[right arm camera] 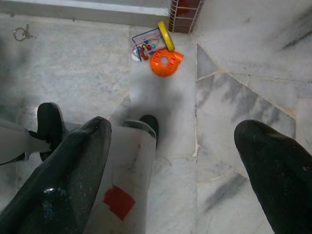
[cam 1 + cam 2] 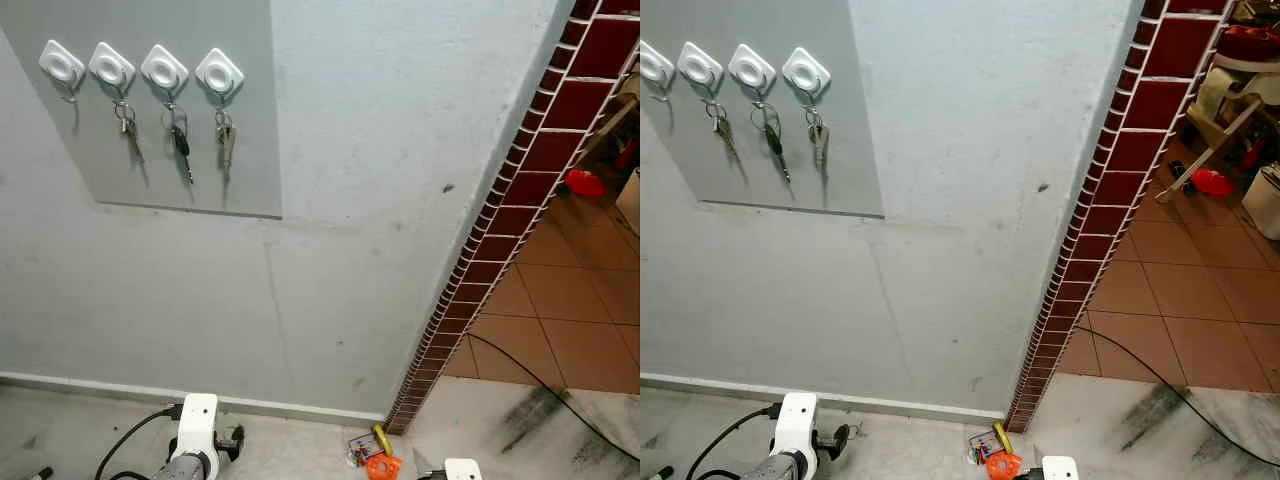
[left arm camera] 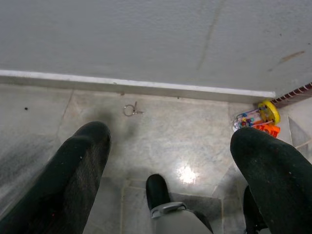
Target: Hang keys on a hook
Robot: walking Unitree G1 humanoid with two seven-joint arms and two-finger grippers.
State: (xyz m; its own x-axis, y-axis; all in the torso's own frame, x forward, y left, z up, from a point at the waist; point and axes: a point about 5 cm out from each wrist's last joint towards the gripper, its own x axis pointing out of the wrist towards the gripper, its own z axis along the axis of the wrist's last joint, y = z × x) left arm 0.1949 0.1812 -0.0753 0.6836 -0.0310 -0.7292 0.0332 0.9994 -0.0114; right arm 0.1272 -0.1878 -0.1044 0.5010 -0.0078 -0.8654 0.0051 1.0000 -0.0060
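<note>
- The left gripper point(image 3: 170, 161) hangs low over the marble floor point(image 3: 161, 141), jaws spread wide and holding nothing; the right gripper point(image 1: 175, 170) hangs likewise beside it, jaws wide and empty.
- The keys point(image 3: 130, 109) lie on the floor just short of the skirting point(image 3: 136, 83) at the foot of the wall. They look like a thin ring with perhaps one small key, though too small to be sure.
- Handling, as a judgement: light, hard metal, lying flat on smooth stone. It will likely skid if nudged and offers little height to grip. The ring's rim looks the best hold, pinched across its edge, with the ring's opening left free for the hook.
- The hooks sit high on the wall on a grey panel point(image 2: 200, 170), four white ones in a row. Going away from the brick edge point(image 2: 500, 230), the first three each carry keys point(image 2: 225, 135); the fourth hook point(image 2: 62, 66) looks bare, so it seems the target.
- Well apart from the ring, by the foot of the brick edge, lie an orange toy point(image 1: 165, 62) and a yellow toy point(image 1: 165, 36) with a small clear packet.
- The robot's own feet point(image 1: 48, 122) stand on the floor below the grippers.
- A black cable point(image 2: 540, 385) runs over the floor past the brick edge, and another trails from the left arm point(image 2: 195, 440).
- Nothing lies between the ring and the wall, but the reach from floor to hook is long.
</note>
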